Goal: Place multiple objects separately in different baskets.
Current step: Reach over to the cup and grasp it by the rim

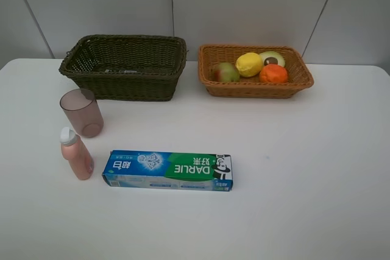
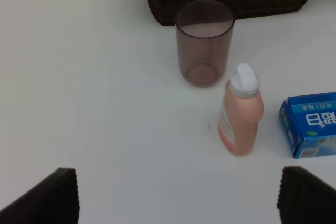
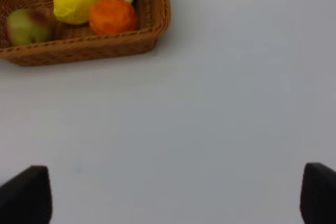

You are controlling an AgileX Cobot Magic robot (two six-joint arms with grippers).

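Exterior high view gives me the whole table (image 1: 304,168). Two woven baskets stand side by side along its far edge, a little apart: the dark brown-green basket (image 1: 122,86) on the left and the light orange-tan basket (image 1: 244,88) on the right. All four fruits lie close together in the tan one. The pear (image 1: 225,72) is at its left end with the lemon (image 1: 248,64) beside it, the halved avocado (image 1: 272,59) is at the back with its cut face up, and the orange (image 1: 273,73) is in front of the avocado. In front of the dark basket the mauve cup (image 1: 81,112) stands upright. The pink bottle (image 1: 76,154) with its white cap stands just nearer to me, and the toothpaste box (image 1: 167,170) lies flat to the bottle's right, its long side across the table. On the left wrist view my left hand (image 2: 178,198) is spread wide and holds nothing, its dark fingertips (image 2: 52,198) over bare table, with bottle and cup ahead. My right hand (image 3: 173,195) is likewise wide and holding nothing over bare table, well apart from the tan basket.
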